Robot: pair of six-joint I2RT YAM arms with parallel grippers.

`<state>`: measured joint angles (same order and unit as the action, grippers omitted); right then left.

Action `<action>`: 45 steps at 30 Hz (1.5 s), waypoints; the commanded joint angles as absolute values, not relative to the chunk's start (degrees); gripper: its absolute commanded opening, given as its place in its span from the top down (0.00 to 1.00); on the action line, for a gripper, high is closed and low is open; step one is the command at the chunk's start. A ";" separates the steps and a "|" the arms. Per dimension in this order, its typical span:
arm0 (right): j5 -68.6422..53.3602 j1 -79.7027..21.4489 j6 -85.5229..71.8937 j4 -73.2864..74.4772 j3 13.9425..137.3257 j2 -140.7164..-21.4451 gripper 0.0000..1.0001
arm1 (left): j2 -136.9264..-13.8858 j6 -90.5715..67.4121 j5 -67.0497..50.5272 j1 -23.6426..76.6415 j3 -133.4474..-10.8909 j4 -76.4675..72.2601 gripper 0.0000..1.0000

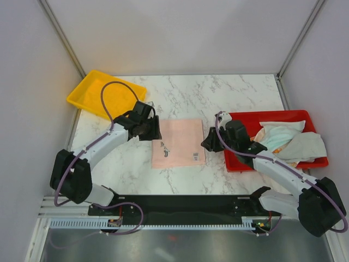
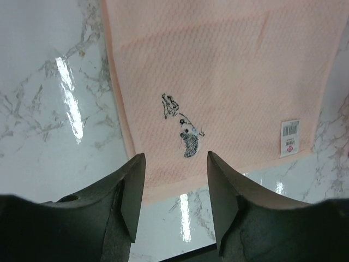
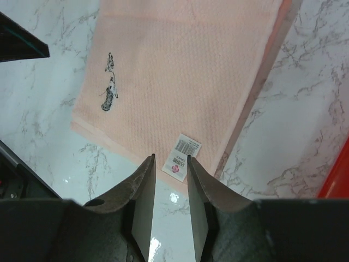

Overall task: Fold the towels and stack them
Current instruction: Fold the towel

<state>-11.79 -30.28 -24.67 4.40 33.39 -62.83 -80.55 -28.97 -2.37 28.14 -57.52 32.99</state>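
We see a marble-patterned table (image 1: 218, 90), white with grey veins, smooth and glossy enough to mirror the lights. The pink towel (image 1: 178, 143) is matt cloth with a fine waffle weave and a small paper-like label (image 3: 182, 157). The yellow tray (image 1: 90, 93) at far left and the red tray (image 1: 272, 115) at right look like smooth plastic. The towels (image 1: 289, 141) in the red tray are soft, creased cloth. The left gripper (image 2: 175, 164) has dark, matt fingers (image 2: 132, 191).

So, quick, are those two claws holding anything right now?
Left gripper: open, holding nothing.
Right gripper: open, holding nothing.
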 commanded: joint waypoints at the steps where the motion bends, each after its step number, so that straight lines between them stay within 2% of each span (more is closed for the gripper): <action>1: -13.09 -30.76 -25.22 4.75 36.73 -67.05 0.63 | -86.99 -31.11 -0.18 27.60 -61.17 33.49 0.44; 7: -14.94 -31.64 -27.51 -1.13 35.34 -73.82 0.69 | -95.00 -27.43 -0.97 25.41 -67.83 30.94 0.46; 11: -14.15 -32.08 -28.04 -3.51 31.48 -74.09 0.71 | -101.85 -26.37 -6.39 21.28 -73.90 28.39 0.50; 16: -11.26 -33.31 -28.39 -5.18 29.10 -73.04 0.73 | -109.94 -24.26 -7.56 18.81 -82.25 28.21 0.53; 19: -10.72 -34.01 -28.74 -7.20 28.21 -73.83 0.75 | -113.36 -23.73 -8.52 18.11 -84.19 28.13 0.59; 26: -8.35 -35.07 -29.53 -8.26 28.04 -77.60 0.78 | -118.65 -22.85 -8.44 17.14 -86.31 27.69 0.62; 31: -3.96 -35.77 -31.02 -6.42 26.81 -76.38 0.79 | -119.79 -22.94 -9.40 15.21 -88.50 27.69 0.68; 35: -4.22 -36.12 -32.78 -7.29 25.58 -75.67 0.79 | -121.46 -21.98 -13.43 14.59 -91.66 28.04 0.68; 40: -4.40 -37.09 -34.19 -5.72 27.94 -74.27 0.79 | -115.59 -22.32 -16.52 14.59 -91.50 31.81 0.55; 45: -2.73 -37.27 -34.89 -0.71 32.34 -71.46 0.77 | -102.68 -24.69 -5.12 15.20 -82.46 37.87 0.53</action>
<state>-4.89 -36.93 -33.52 -2.50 28.12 -74.00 -114.04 -24.14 -10.87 14.81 -86.39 33.01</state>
